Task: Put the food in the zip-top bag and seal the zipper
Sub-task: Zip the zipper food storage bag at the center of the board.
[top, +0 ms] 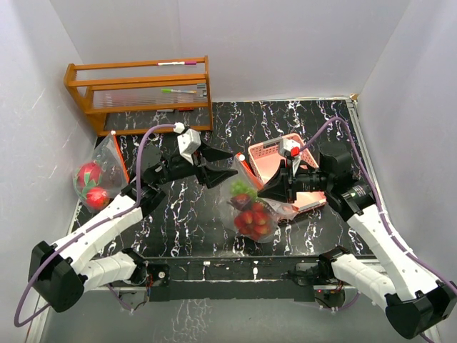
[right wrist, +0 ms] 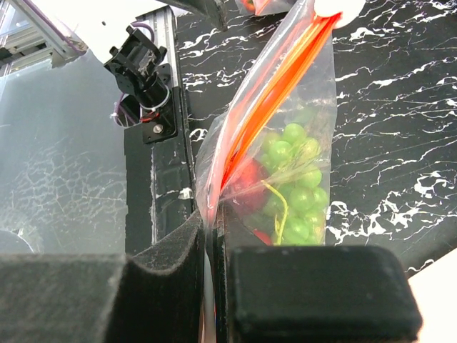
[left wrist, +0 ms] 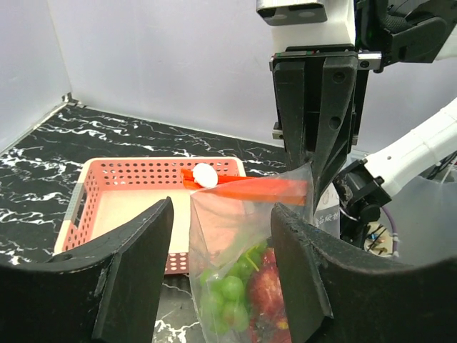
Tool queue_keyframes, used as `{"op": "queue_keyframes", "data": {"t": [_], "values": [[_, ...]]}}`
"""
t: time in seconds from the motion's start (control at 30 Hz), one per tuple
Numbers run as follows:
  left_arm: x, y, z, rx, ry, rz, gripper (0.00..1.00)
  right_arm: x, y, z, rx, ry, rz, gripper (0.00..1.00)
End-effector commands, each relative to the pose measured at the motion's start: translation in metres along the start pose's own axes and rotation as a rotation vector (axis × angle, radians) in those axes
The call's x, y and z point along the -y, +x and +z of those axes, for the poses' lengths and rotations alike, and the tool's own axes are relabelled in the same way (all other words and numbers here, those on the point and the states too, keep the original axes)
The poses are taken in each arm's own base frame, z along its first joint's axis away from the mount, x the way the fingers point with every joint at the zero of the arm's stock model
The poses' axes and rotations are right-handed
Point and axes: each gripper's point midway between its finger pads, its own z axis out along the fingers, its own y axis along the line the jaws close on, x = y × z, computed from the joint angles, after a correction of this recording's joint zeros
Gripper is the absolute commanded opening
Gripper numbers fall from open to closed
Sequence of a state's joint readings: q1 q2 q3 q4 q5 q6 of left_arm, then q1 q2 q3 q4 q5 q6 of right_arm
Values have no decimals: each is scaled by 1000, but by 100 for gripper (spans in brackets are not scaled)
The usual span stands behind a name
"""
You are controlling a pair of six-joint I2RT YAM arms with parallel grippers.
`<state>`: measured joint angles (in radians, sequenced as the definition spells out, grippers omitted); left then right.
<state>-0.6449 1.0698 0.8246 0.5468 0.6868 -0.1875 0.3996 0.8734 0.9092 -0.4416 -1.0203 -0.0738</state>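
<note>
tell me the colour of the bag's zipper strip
Orange-red; the zipper strip on the bag shows best in the left wrist view.

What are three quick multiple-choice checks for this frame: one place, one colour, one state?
1. Where does the wooden rack stand in the top view?
A) back left
B) front centre
C) far right

2. What colour is the zipper strip on the bag?
A) blue
B) orange-red
C) green

3. What is the right gripper doing?
A) open, holding nothing
B) out of view
C) shut on the bag's top edge

Answers:
1 A: the wooden rack sits at the back left.
2 B: the zipper strip shows orange-red in both wrist views.
3 C: its fingers are closed with the bag's edge pinched between them.
</note>
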Motion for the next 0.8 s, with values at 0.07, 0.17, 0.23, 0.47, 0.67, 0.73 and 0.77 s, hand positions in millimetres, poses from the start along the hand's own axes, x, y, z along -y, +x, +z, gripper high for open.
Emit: {"op": "queue_keyframes", "data": {"t": [0.07, 0.17, 0.23, 0.47, 0.67, 0.73, 0.77], "values": [[14, -18, 6, 58, 125, -36, 54, -17, -38, -9, 69, -24, -135, 8], [14, -12, 11, 24, 150, -87, 53, -18, -41, -10, 74, -23, -142, 8], [16, -9, 11, 14, 161, -112, 53, -20, -42, -10, 76, -26, -148, 8], [22, -10, 13, 31, 208, -149, 51, -23, -42, -11, 77, -32, -151, 8], [22, -13, 18, 35, 232, -163, 47, -22, -40, -11, 72, -26, -146, 8], [23, -11, 19, 32, 253, -177, 45, -22, -40, -11, 72, -28, -145, 8], [24, -9, 20, 32, 263, -185, 44, -21, -39, -11, 71, -28, -142, 8]]}}
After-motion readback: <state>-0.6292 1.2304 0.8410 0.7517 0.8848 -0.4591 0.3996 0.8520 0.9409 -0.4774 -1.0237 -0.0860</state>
